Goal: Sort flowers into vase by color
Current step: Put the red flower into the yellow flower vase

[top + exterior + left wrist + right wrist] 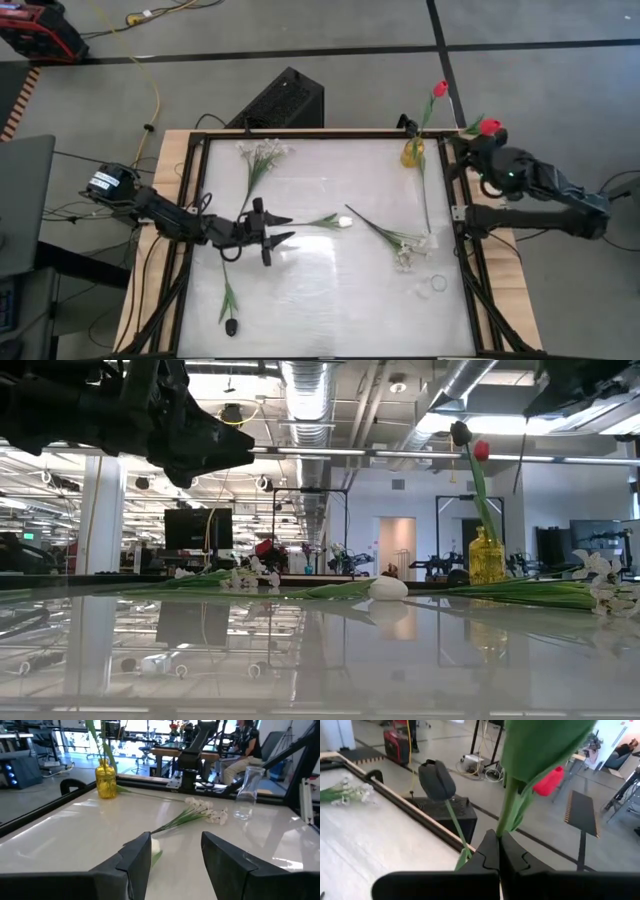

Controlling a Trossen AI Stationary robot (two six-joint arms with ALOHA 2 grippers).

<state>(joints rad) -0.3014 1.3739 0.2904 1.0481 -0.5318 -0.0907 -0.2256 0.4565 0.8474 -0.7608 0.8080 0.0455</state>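
Note:
My left gripper (pixel 285 228) (pixel 176 855) hovers open above the table's left middle, well clear of the surface (pixel 200 445). A white tulip (pixel 335 221) lies on its side just past the fingertips, stem nearest them. My right gripper (pixel 478 132) (pixel 500 840) is at the far right corner, shut on a red tulip (pixel 490 126). A yellow vase (pixel 413 152) (pixel 106 781) holds a red tulip (pixel 440 88) and a dark tulip (pixel 436 780) (pixel 459 432). Another dark tulip (pixel 230 325) lies near left, and a blossom sprig (pixel 262 150) far left. My right gripper pinches the red tulip's green stem (pixel 506 822) between its two shut fingers, just below a broad leaf (pixel 545 740). The stem rises out past the fingertips. The flower is lifted clear of the table, and the vase's red tulip (pixel 550 780) shows behind the leaf.
A second blossom sprig (pixel 405 250) (pixel 205 812) lies right of centre, with a loose green stem (pixel 425 200) near the yellow vase. A clear glass vase (pixel 247 792) (pixel 438 283) stands near right. A black frame (pixel 190 200) rims the table.

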